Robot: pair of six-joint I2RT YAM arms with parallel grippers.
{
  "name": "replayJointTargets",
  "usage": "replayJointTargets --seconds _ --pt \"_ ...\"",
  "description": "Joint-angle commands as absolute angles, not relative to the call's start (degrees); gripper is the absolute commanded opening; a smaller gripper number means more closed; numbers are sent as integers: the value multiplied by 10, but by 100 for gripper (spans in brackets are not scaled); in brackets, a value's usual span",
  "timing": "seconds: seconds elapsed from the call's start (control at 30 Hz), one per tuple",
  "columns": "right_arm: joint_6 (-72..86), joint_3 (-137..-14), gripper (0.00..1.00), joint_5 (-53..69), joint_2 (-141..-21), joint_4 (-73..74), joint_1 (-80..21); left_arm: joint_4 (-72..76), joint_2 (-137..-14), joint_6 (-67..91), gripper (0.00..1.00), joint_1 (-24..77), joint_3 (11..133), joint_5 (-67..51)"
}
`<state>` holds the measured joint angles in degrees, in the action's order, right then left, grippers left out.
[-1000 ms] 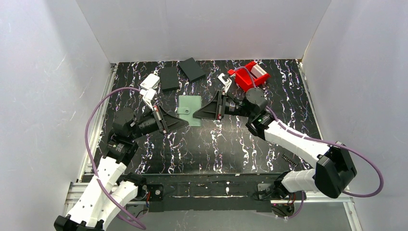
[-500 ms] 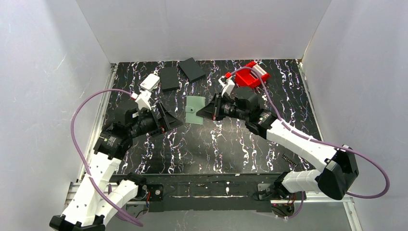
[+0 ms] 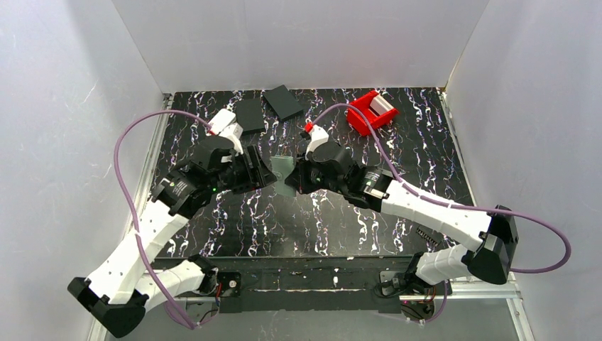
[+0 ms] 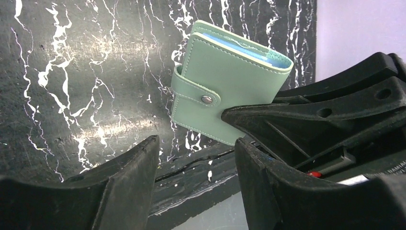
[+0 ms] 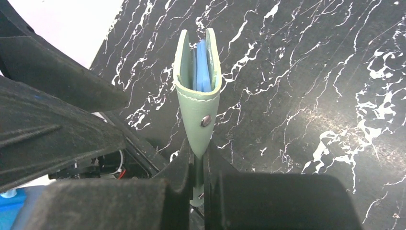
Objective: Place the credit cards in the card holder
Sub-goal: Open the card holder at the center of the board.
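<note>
– Table first: black, white-veined, both arms reaching in to its middle. At far edge, red bin w/ sth white inside, two black flat rectangles, white box by left arm.
– And right gripper?
– Clenched on lower edge of card holder, holding it on edge, clear of tabletop, approx. mid-table.
– And left gripper?
– Released, spread wide, nothing btw its fingers. Just beside holder, facing snap side; no contact visible.
– Holder itself?
– Sage-green, folded shut, strap across, snap fastened, blue pockets peeking out of open end.
– And credit cards?
– Can't pick out for sure. Maybe that white thing in bin; too small to tell.
– Step in hand?
– Prob. getting holder open: presented to left side for unsnapping. No card loaded yet, by the look of it.
– Next move?
– Calls for left fingers closing on strap right by snap, then a pull away against a firm right-hand pinch. Thin tab, small target: needs fine alignment, else holder twisting out of grip.
</note>
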<state>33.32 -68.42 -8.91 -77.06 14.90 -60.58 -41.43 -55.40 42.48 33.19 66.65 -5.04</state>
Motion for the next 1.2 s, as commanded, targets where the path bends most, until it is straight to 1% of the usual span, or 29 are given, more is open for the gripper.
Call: replayJointTargets --seconds 0.0,0.17,0.4,0.43,0.57,0.8,0.87,0.93,1.1,1.17 --pt "322 -724 1 -126 -781 146 -615 -438 -584 425 58 367 696 35" --pt "321 -728 1 -118 -786 135 -623 -436 -610 432 60 384 701 60" --pt "323 -730 1 -103 -791 128 -631 -418 -633 431 61 386 704 64" --pt "324 -730 1 -103 -788 127 -632 -418 -637 430 61 386 704 64" --pt "327 -726 1 -105 -777 121 -633 -419 -646 428 51 387 698 69" --pt "333 -712 1 -107 -757 101 -634 -432 -653 417 43 386 684 86" --pt "332 -712 1 -106 -754 100 -634 -447 -651 411 39 386 685 108" --pt "331 -711 1 -112 -750 105 -634 -462 -650 400 32 386 692 132" --pt "328 -699 1 -128 -731 109 -634 -489 -656 371 10 386 703 145" --pt "329 -694 1 -124 -724 104 -633 -496 -657 364 0 382 704 143"
